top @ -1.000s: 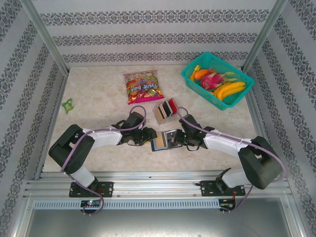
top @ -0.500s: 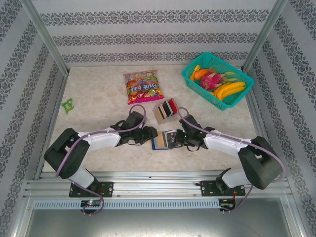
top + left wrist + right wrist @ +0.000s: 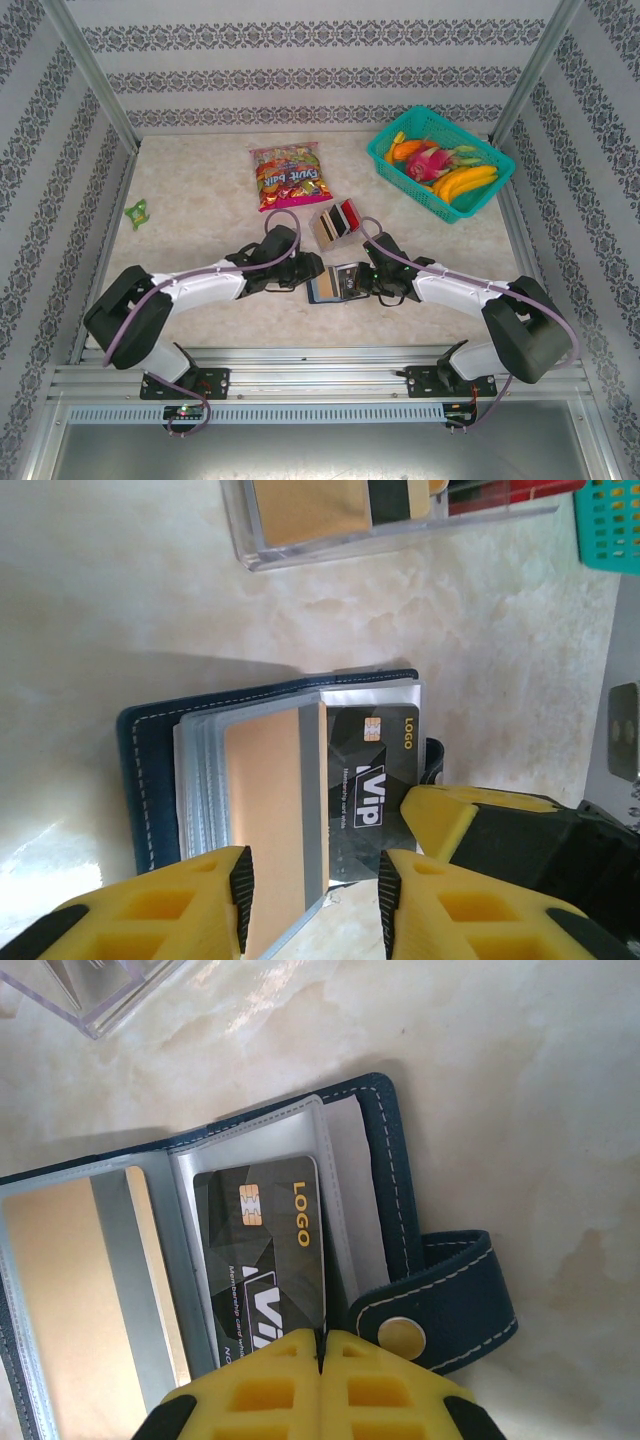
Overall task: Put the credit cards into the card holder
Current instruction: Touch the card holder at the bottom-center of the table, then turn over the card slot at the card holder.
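Two pincers meet at the open card holder (image 3: 335, 283), near the table's (image 3: 200, 200) front: left pincer (image 3: 312, 885) parted astride a tan card (image 3: 270, 810), right pincer (image 3: 322, 1345) closed at a black card's (image 3: 265, 1250) edge. Just behind, a clear box (image 3: 335, 225) with more cards (image 3: 310, 505); farther back, snack bag (image 3: 288, 175) and fruit basket (image 3: 440, 160). Patterned walls (image 3: 300, 70).

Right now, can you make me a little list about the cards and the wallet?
card holder: navy, lying open
black card: inside one of the holder's see-through pockets
tan-gold card: inside a see-through pocket on the holder's other page
left end effector: open, a finger on each side of the tan-gold card
right end effector: shut, tips at the black card's page
clear box: beyond the holder, with tan-gold, black and red cards inside
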Available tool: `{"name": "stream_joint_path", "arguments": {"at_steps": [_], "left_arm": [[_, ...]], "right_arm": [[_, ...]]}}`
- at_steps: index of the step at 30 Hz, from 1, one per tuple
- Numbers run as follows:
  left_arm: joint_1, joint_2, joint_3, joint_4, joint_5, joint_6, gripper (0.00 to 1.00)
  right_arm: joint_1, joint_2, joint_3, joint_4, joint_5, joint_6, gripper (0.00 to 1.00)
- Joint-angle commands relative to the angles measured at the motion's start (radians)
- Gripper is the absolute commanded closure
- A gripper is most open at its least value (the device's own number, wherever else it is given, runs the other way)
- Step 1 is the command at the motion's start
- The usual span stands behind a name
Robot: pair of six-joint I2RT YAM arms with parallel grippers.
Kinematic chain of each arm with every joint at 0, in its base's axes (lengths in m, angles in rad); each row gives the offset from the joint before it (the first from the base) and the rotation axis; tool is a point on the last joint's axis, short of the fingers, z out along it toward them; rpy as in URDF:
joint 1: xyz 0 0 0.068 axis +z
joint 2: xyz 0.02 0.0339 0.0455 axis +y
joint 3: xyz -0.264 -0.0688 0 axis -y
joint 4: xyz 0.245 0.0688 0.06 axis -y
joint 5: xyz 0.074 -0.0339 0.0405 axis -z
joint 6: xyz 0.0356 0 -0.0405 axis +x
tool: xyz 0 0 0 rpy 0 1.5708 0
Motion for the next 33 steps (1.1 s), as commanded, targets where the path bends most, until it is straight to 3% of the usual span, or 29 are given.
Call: {"name": "stream_joint_path", "arguments": {"at_steps": [1, 10, 17, 23, 28, 33], "left_arm": [[-0.016, 0.050, 0.027, 0.025, 0.024, -0.010, 0.58], [-0.021, 0.112, 0.034, 0.040, 0.028, -0.021, 0.55], [-0.022, 0.112, 0.031, 0.048, 0.029, -0.017, 0.68], [-0.023, 0.089, 0.012, 0.053, 0.029, -0.009, 0.72], [-0.025, 0.080, 0.024, 0.033, 0.029, -0.003, 0.68], [-0.025, 0.036, 0.026, -0.025, -0.021, 0.002, 0.59]], "right_arm": [[-0.010, 0.012, -0.004, -0.041, 0.019, -0.005, 1.00], [-0.011, 0.004, -0.005, -0.050, 0.021, -0.007, 1.00], [-0.008, 0.013, -0.007, -0.045, 0.018, -0.005, 1.00], [-0.009, 0.008, -0.011, -0.047, 0.023, -0.005, 1.00], [-0.009, 0.009, -0.010, -0.050, 0.024, -0.003, 1.00], [-0.009, 0.006, -0.009, -0.053, 0.025, -0.005, 1.00]]}}
